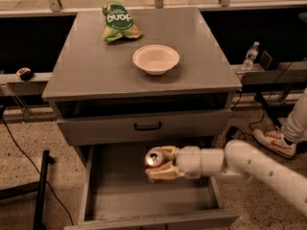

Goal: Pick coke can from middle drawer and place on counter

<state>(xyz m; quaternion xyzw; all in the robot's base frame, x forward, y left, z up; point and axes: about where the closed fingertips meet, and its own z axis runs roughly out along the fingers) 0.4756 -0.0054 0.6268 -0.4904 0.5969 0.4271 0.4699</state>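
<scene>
The coke can [154,158] is a small red can with a silver lid, held in my gripper [159,165]. The gripper's pale fingers [165,174] are shut around the can from the right. The can is raised above the bare grey floor of the open middle drawer [120,195], over its centre. My white arm [249,169] reaches in from the lower right. The counter [96,61] is the grey cabinet top above.
A white bowl [156,59] and a green chip bag [118,22] sit on the counter. A closed drawer front with a black handle [147,126] overhangs the open drawer. A water bottle [249,55] stands at the right ledge. A person's shoe [274,143] is on the floor at right.
</scene>
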